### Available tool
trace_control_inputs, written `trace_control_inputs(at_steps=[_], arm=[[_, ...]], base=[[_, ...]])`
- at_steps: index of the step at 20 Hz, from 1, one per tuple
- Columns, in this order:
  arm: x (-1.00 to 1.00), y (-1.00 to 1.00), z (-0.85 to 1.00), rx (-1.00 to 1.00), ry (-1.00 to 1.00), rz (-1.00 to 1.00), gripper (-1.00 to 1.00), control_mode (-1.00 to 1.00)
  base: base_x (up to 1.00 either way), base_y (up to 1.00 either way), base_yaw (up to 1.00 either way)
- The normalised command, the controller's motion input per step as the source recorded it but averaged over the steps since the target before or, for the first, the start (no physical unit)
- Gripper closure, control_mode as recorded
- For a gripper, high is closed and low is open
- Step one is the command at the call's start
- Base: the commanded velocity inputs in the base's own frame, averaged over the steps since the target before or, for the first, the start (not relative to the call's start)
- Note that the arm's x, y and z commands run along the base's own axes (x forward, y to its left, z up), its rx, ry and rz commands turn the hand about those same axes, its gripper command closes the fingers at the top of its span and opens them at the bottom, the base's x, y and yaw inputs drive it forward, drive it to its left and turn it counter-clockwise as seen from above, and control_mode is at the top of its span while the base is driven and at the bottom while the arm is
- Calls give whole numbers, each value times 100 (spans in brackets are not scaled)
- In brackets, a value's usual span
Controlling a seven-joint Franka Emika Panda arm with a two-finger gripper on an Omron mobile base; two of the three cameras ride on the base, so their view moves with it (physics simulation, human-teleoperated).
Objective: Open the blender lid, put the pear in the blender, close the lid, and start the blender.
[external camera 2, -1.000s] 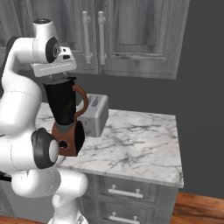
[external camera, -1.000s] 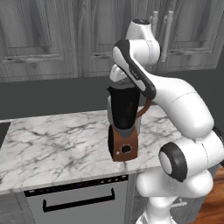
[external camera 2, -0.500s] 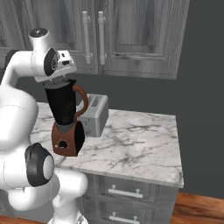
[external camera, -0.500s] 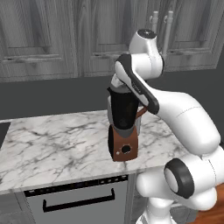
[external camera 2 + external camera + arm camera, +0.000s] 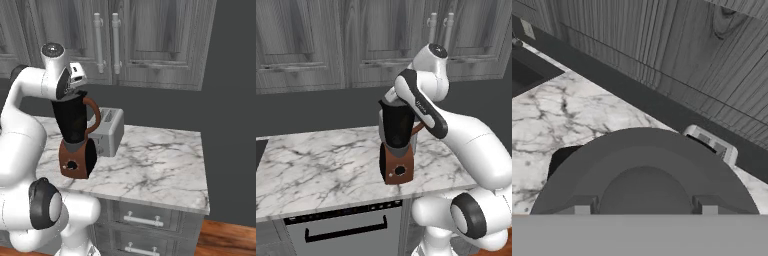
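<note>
Marble counter [image 5: 165,160] holds blender [image 5: 75,137] beside toaster [image 5: 111,132] (end effector [image 5: 643,212] straddling blender lid [image 5: 642,175] knob, grip unclear).

The arm [image 5: 471,145] is built of glossy white, rounded shells, fat and smooth like blown plastic, with dark charcoal discs capping the joints [image 5: 44,209]. One black band [image 5: 421,105] runs lengthwise down a slim link (faint pale lettering on it, too small to read). A round dark cap [image 5: 52,49] tops the uppermost joint, ringed in grey.
</note>
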Motion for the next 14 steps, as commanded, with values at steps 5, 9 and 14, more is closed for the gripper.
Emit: trace_control_inputs(at_steps=[5, 9, 14], arm=[[17, -3, -18, 10, 2, 9, 100, -100], [11, 0, -2, 3, 6, 9, 100, -100], [5, 0, -45, 2, 2, 10, 100, -100]], base=[[0, 0, 0], [0, 0, 0], [0, 0, 0]])
